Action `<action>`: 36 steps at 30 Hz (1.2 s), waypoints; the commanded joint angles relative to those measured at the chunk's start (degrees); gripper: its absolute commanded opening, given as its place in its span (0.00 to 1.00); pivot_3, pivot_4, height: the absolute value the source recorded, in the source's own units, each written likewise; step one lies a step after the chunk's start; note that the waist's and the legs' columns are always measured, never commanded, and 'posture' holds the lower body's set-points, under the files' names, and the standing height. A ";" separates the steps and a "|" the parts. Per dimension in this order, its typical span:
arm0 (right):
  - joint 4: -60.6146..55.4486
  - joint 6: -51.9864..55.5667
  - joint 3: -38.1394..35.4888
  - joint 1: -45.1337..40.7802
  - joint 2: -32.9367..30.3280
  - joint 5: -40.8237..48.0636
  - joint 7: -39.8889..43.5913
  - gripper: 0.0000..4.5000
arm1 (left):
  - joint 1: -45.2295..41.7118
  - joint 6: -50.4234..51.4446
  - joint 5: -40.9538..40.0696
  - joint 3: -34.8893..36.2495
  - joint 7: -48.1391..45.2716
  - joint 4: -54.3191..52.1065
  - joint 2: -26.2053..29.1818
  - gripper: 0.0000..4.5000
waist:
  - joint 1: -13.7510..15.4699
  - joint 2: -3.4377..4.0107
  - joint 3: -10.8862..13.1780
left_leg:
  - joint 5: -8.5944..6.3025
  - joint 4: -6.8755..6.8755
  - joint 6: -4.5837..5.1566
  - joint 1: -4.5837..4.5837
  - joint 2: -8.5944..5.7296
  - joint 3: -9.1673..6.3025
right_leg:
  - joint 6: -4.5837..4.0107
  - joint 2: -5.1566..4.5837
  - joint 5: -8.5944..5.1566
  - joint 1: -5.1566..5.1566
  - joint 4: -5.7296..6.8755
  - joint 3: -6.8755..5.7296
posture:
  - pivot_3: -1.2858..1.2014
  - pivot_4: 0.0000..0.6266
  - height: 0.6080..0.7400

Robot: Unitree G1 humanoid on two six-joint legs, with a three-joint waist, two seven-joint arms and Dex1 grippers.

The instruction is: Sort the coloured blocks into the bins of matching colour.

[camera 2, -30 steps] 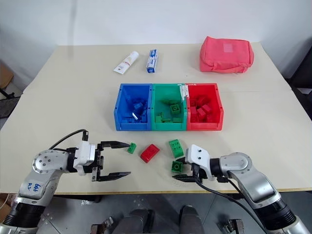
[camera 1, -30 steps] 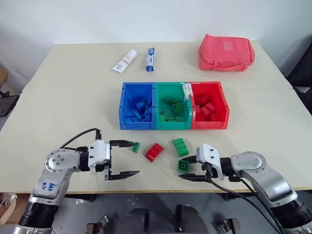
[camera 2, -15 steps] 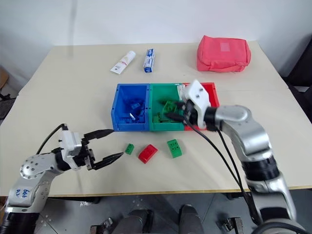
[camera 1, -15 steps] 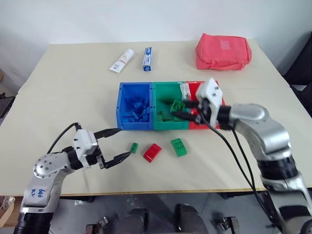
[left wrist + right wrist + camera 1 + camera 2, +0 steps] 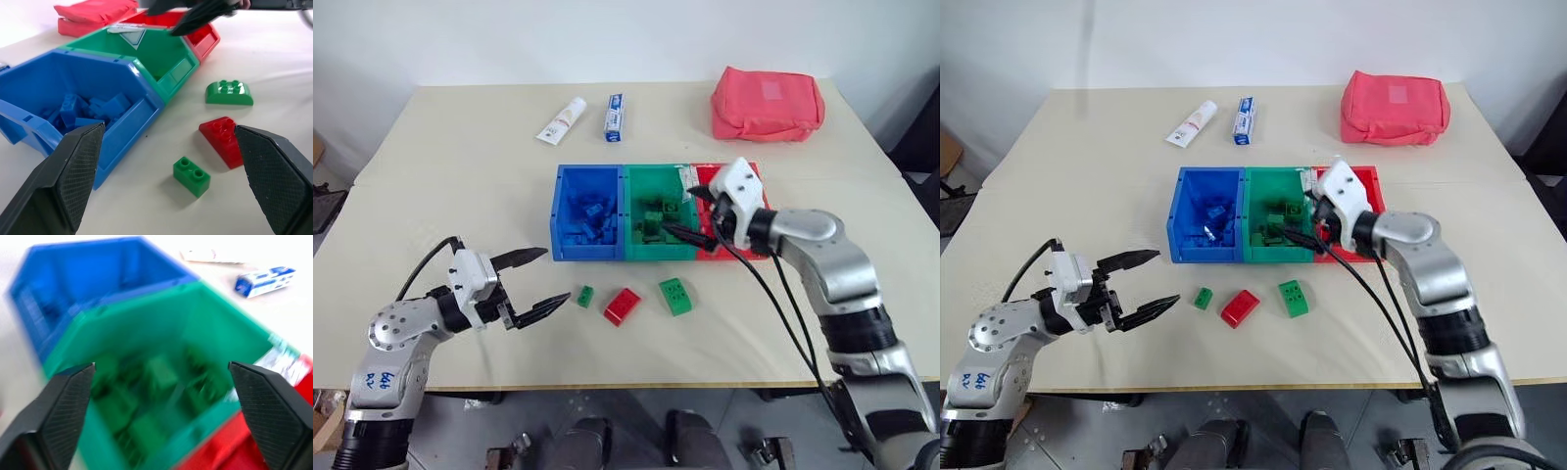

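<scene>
Over the green plastic bin [image 5: 656, 223] the right tool [image 5: 697, 214] is seen spread empty, its green brick released, while a small green [image 5: 584, 296], a red [image 5: 623, 305] and a larger green studded brick [image 5: 674, 295] are left on the desk [image 5: 440, 206] beyond the wide-open left tool [image 5: 535, 282].

I see a cream bench [image 5: 460, 186] carrying three joined bins: blue [image 5: 560, 211], green [image 5: 628, 196] and red [image 5: 762, 211], with a white tag [image 5: 686, 178] at the green-red seam. In front lie a small green block [image 5: 584, 296], a red block [image 5: 623, 305] and a larger green block [image 5: 674, 296]. My tools' fingers [image 5: 73, 171] are black with a cross-hatched pattern. The pouch [image 5: 767, 104] is pink-red.
</scene>
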 commanded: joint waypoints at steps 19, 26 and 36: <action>-21.27 8.19 -5.97 25.01 -5.20 10.28 -0.20 0.99 | -6.89 -8.43 3.28 -6.42 -11.15 9.83 0.81 1.00 | 0.01 0.00 0.00 | -0.01 -0.05 -0.04 0.29 0.15 0.17 | -0.05 -0.01 0.02 0.13 -0.04 0.07 | 0.52 0.24 1.00; -21.22 25.28 5.07 16.49 4.36 5.04 -16.30 0.99 | -6.08 -8.83 2.45 -6.19 -9.99 7.50 0.16 1.00 | 0.11 0.00 0.00 | -0.01 -0.02 -0.04 0.23 0.08 0.11 | -0.05 -0.05 0.02 0.11 -0.03 0.04 | 0.52 0.24 1.00; -21.62 30.66 8.83 15.84 4.38 2.31 -20.70 0.58 | -4.52 -8.72 2.37 -6.55 -10.25 5.91 0.30 1.00 | 0.11 -0.05 -0.04 | -0.01 -0.03 -0.04 0.23 0.07 0.09 | -0.05 -0.02 0.02 0.10 -0.02 0.02 | 0.52 0.24 1.00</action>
